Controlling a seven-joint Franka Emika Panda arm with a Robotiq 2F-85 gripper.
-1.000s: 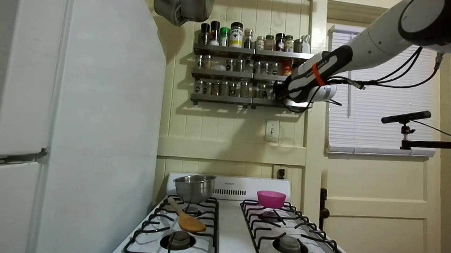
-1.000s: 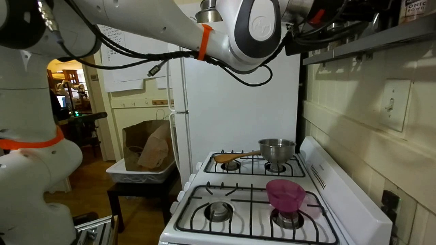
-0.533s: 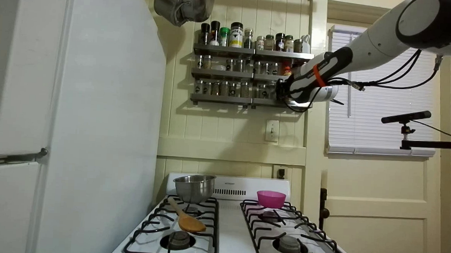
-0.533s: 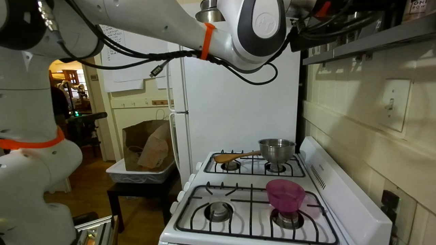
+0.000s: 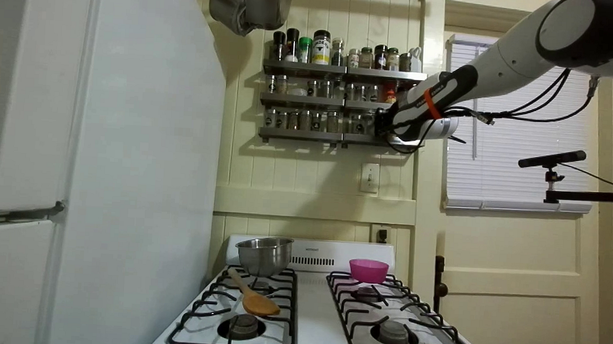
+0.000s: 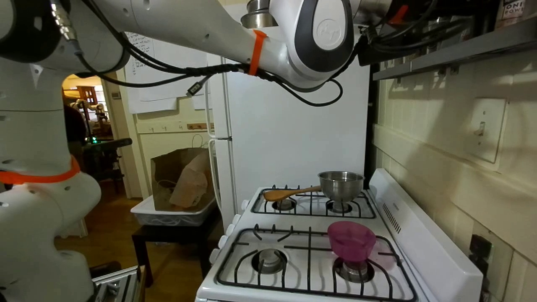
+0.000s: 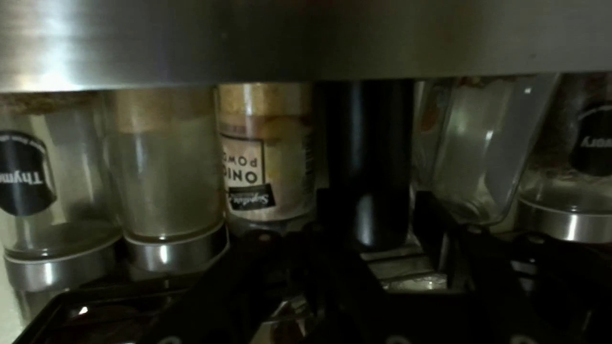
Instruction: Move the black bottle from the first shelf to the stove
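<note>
The wrist picture stands upside down. In it the black bottle stands on the shelf, whose steel lip crosses the top of the picture. My gripper has a dark finger on each side of the bottle. A thin light gap shows at one finger; whether the other touches is too dark to tell. In an exterior view my wrist is at the lowest tier of the rack, hiding the bottle. The shelf also shows in an exterior view. The white stove is below; it also shows in an exterior view.
An onion powder jar and a clear jar flank the bottle closely. The stove bears a steel bowl, a wooden spoon and a pink bowl. The refrigerator stands beside it. Pots hang above.
The arm and wrist have moved slightly toward the wall rack, mostly in the first half second. Bowls and spoon have not moved.
</note>
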